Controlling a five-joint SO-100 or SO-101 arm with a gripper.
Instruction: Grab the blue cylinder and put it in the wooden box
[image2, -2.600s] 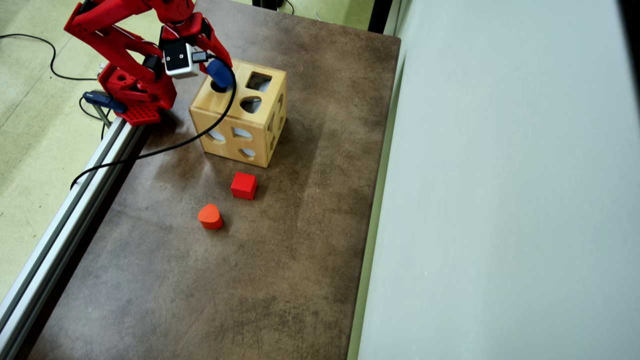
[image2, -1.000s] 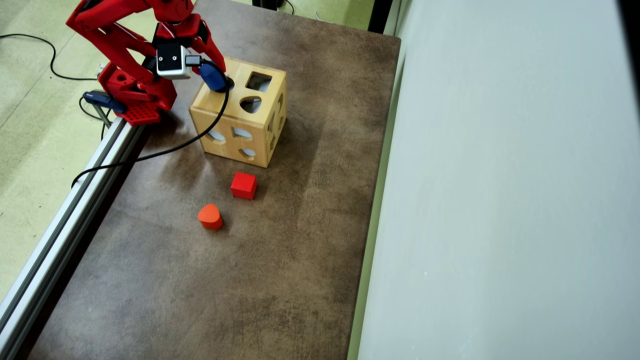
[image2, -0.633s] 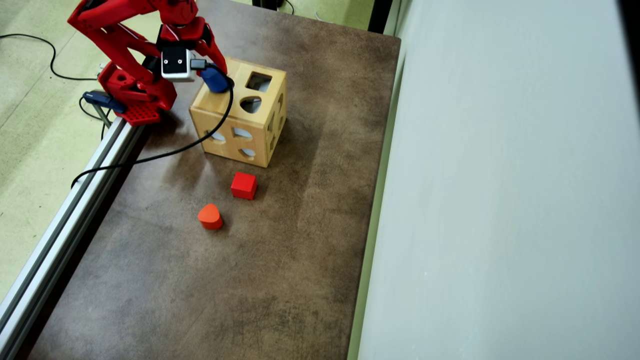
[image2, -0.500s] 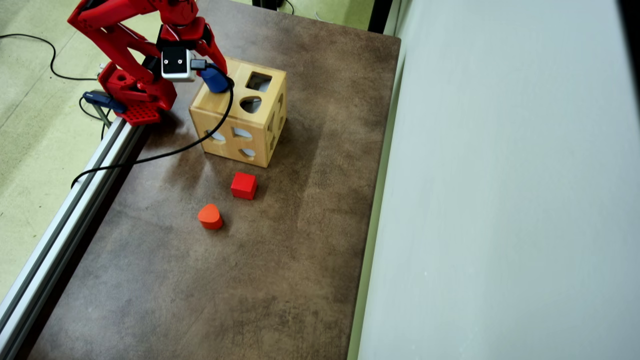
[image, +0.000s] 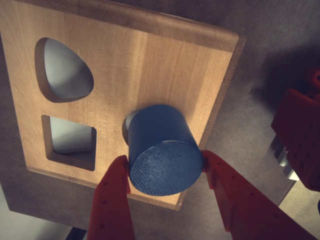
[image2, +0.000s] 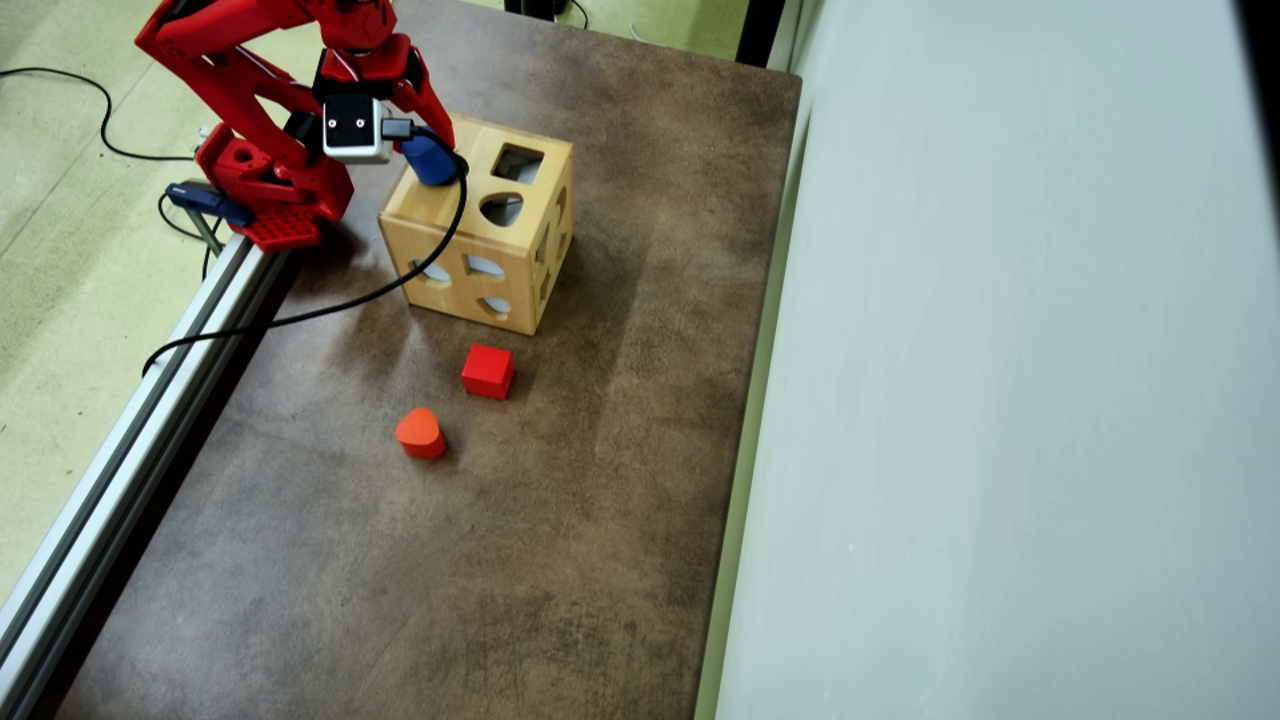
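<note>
My red gripper (image: 164, 165) is shut on the blue cylinder (image: 162, 147), one finger (image: 114, 195) on each side of its flat near end. The cylinder hangs tilted over the top of the wooden box (image: 150, 55), its far end at the round hole, which it mostly hides. In the overhead view the gripper (image2: 430, 152) holds the blue cylinder (image2: 428, 162) over the far left corner of the wooden box (image2: 470, 245).
A red cube (image2: 488, 371) and an orange rounded block (image2: 420, 433) lie on the brown table in front of the box. A black cable (image2: 330, 305) loops past the box's left side. A metal rail (image2: 130, 450) runs along the left edge and a pale wall (image2: 1000, 400) along the right.
Since 2.6 s ago the gripper has shifted the cylinder slightly down in the overhead view, over the box's round hole. Nothing has moved in the last half second.
</note>
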